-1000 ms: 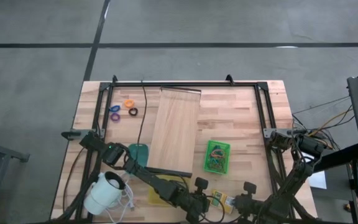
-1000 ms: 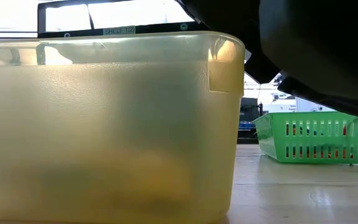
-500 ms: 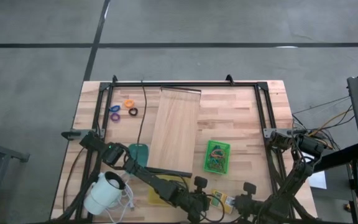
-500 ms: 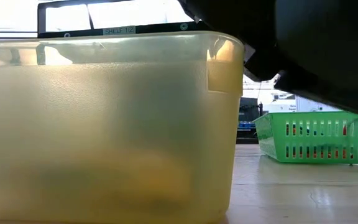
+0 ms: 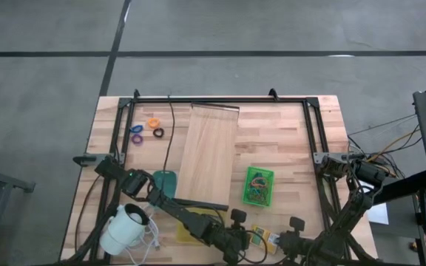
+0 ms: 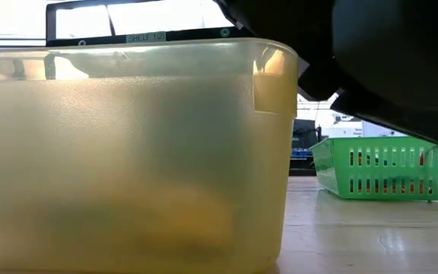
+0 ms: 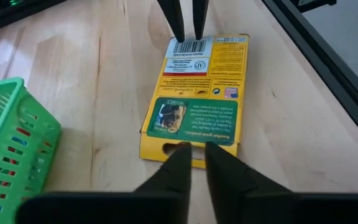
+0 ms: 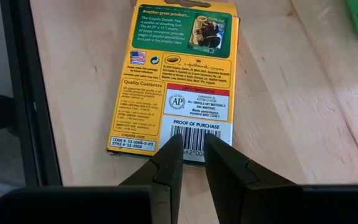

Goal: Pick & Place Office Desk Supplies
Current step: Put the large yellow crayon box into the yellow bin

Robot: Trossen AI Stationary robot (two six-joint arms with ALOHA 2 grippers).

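A yellow-and-green packet (image 7: 193, 99) lies flat on the table near its near edge, back face up; it also shows in the high view (image 5: 262, 236). My left gripper (image 7: 196, 152) stands over the packet's end with the hang hole, its fingers a little apart. My right gripper (image 8: 191, 146) stands over the opposite, barcode end, fingers also a little apart; its two thin fingers (image 7: 174, 18) show in the left wrist view. Orange, purple and black rings (image 5: 148, 129) lie at the table's far left. My left gripper's fingertips (image 7: 178, 155) come slanting down over the top face of the packet's hang-hole end (image 7: 166, 147); I cannot tell whether they touch it. My right gripper's fingertips (image 8: 169, 149) come slanting down onto the barcode end (image 8: 194, 127); touch cannot be told. The packet lies flat.
A green basket (image 5: 258, 185) with rubber bands stands just beyond the packet. A yellowish see-through bin (image 6: 128, 152) fills the low view's left. A long wooden board (image 5: 207, 155) lies mid-table, and a white corded device (image 5: 126, 227) at the near left. A black frame rail (image 7: 328, 68) runs past the packet.
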